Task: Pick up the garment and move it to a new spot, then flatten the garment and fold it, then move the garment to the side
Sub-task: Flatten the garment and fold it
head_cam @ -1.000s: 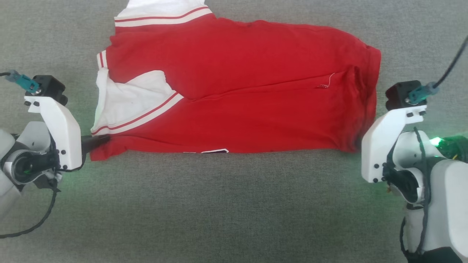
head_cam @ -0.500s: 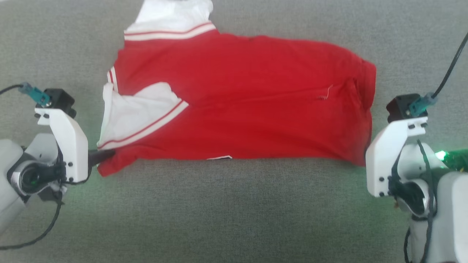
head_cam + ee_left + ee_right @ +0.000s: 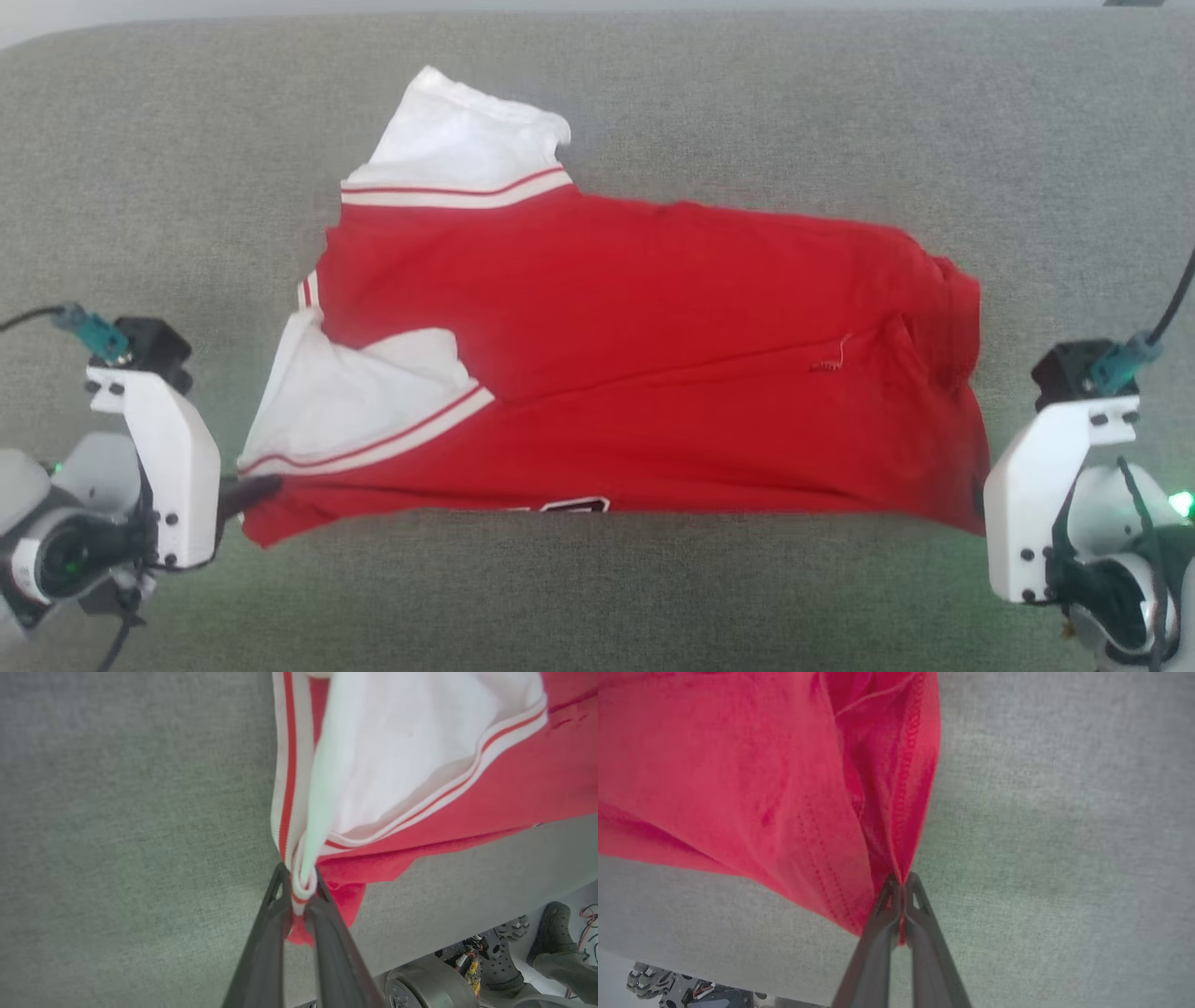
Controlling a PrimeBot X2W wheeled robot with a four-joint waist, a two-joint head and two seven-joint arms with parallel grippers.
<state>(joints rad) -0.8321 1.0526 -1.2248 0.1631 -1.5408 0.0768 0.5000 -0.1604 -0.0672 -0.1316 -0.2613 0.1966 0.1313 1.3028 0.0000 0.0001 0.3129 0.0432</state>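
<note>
Red garment [image 3: 653, 355], T-shirt, white sleeves with striped trim, folded lengthwise, spread crosswise on grey table [image 3: 597, 597], near corners pinched in my left fingers [image 3: 264, 952] and right fingers [image 3: 873, 952].

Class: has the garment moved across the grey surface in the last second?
Cannot tell. The garment sits lower in view, but the surface's far edge has newly appeared, so the camera itself moved.

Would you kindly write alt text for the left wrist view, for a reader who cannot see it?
The left gripper, jaws shut, pinches the red garment at the striped edge of its white sleeve, over a grey fabric surface.
</note>
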